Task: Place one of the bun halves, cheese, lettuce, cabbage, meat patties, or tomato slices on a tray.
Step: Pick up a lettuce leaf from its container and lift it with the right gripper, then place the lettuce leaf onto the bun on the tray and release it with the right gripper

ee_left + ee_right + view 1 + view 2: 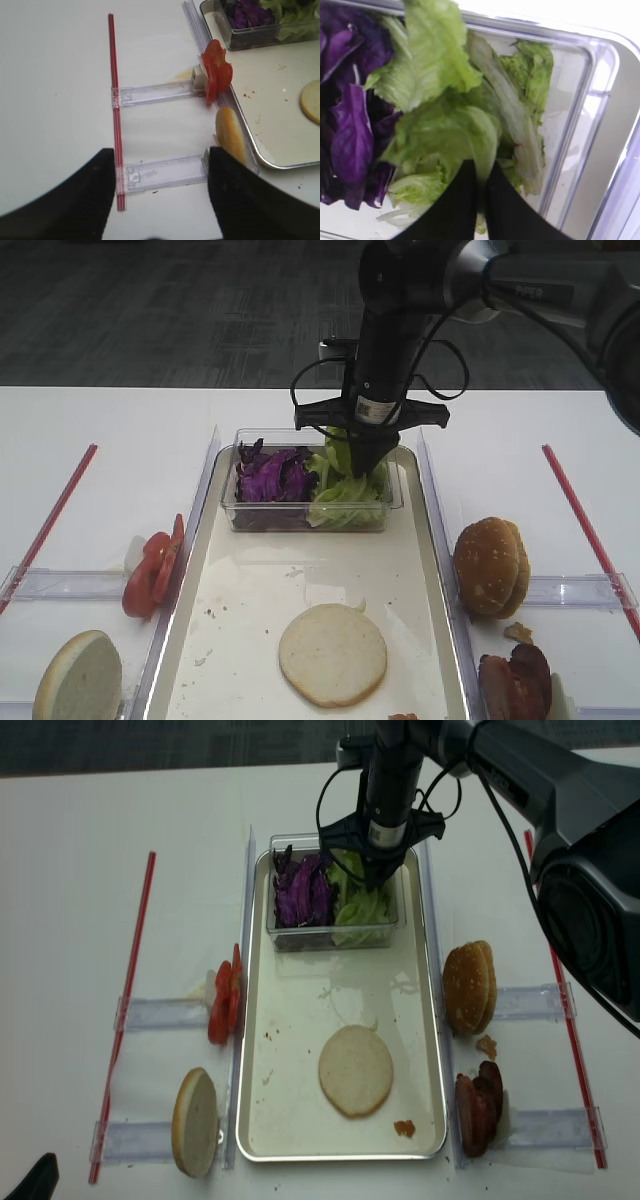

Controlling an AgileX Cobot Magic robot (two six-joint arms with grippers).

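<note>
Right, lettuce (445,135) sits in the clear tub (395,502) at the tray's (430,640) far end, beside cabbage (272,478); my right claw (484,175) pinches one leaf from above, and the bare tray floor lies nearer me.

The small clear plastic tub (312,490) stands at the far end of the long shallow silvery-rimmed tray (430,570), purple shredded cabbage (270,477) left, green ruffled lettuce (345,500) right; a round pale bun half (332,654) lies near.
</note>
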